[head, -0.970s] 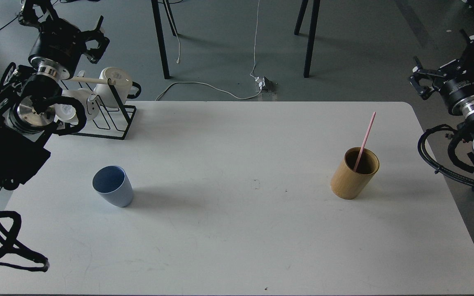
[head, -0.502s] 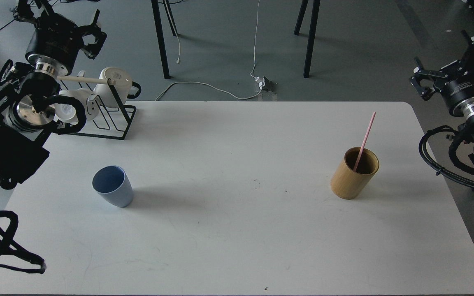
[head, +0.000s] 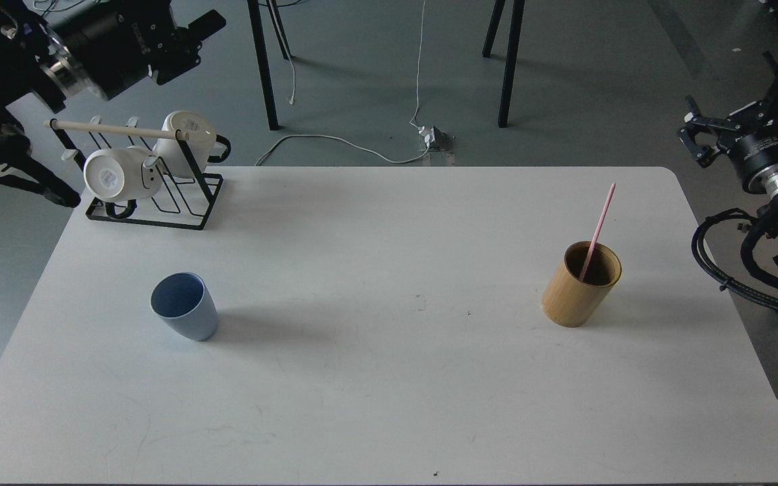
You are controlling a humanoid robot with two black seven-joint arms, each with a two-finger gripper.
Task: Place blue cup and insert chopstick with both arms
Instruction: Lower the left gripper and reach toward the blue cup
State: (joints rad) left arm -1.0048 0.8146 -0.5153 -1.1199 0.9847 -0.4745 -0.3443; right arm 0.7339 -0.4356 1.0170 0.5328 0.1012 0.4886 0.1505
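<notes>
The blue cup (head: 184,307) stands upright on the white table (head: 389,405), left of the middle. The pink chopstick (head: 598,228) leans inside the tan bamboo cylinder (head: 579,287) on the right side of the table. My left gripper (head: 192,46) is high at the far left, beyond the table's back edge and above the mug rack. Its fingers are apart and empty, far from the cup. My right gripper (head: 740,111) is off the table's right edge, up and to the right of the cylinder, open and empty.
A black wire mug rack (head: 159,202) with a pale wooden rod (head: 115,128) and two white mugs (head: 119,174) stands at the table's back left corner. Black chair legs (head: 264,67) and a white cable (head: 335,142) are on the floor behind.
</notes>
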